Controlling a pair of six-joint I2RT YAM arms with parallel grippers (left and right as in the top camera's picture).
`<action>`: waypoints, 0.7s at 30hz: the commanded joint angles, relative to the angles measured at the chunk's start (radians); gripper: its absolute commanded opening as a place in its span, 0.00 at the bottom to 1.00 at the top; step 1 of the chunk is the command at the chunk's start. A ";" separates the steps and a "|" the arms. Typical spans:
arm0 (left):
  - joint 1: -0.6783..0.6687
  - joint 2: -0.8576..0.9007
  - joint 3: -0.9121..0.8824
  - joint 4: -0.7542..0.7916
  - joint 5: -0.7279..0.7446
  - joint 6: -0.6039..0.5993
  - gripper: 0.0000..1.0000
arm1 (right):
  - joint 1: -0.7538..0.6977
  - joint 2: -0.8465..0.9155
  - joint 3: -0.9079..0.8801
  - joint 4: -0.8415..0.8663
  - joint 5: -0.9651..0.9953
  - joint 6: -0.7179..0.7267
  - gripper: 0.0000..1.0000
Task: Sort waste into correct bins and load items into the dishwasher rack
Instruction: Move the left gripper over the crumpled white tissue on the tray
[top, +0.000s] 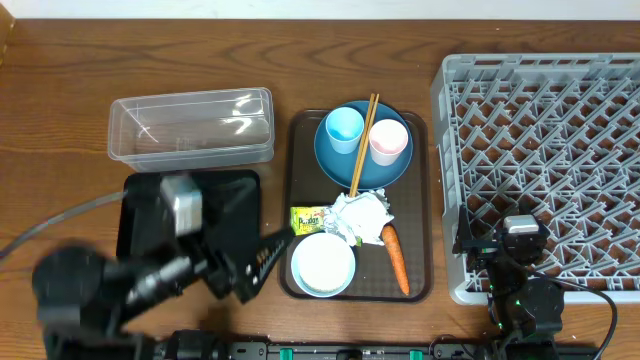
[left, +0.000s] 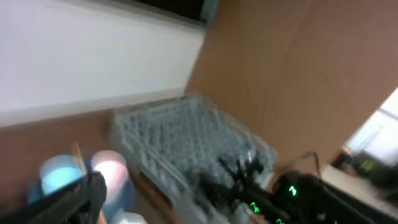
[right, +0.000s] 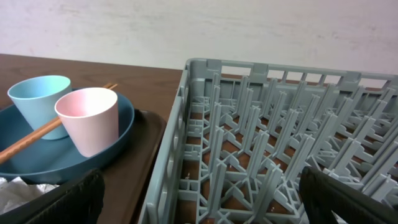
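Sorting looks unstarted: your left gripper, jaws apart and empty, hangs high above the level of the snack packet on the brown tray, right gripper likewise apart at the near edge of the rack; next, likely centre on the packet and close.

Even soft light, faint shadows; left wrist view heavily motion-blurred, the other two mostly sharp.
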 joint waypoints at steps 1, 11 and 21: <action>0.005 0.100 0.076 -0.168 0.061 -0.010 1.00 | 0.008 0.002 -0.001 -0.003 0.000 -0.005 0.99; 0.002 0.289 0.068 -0.448 -0.003 0.166 1.00 | 0.008 0.002 -0.001 -0.003 0.000 -0.005 0.99; -0.044 0.449 0.067 -0.536 -0.173 0.166 0.88 | 0.008 0.002 -0.001 -0.003 0.000 -0.005 0.99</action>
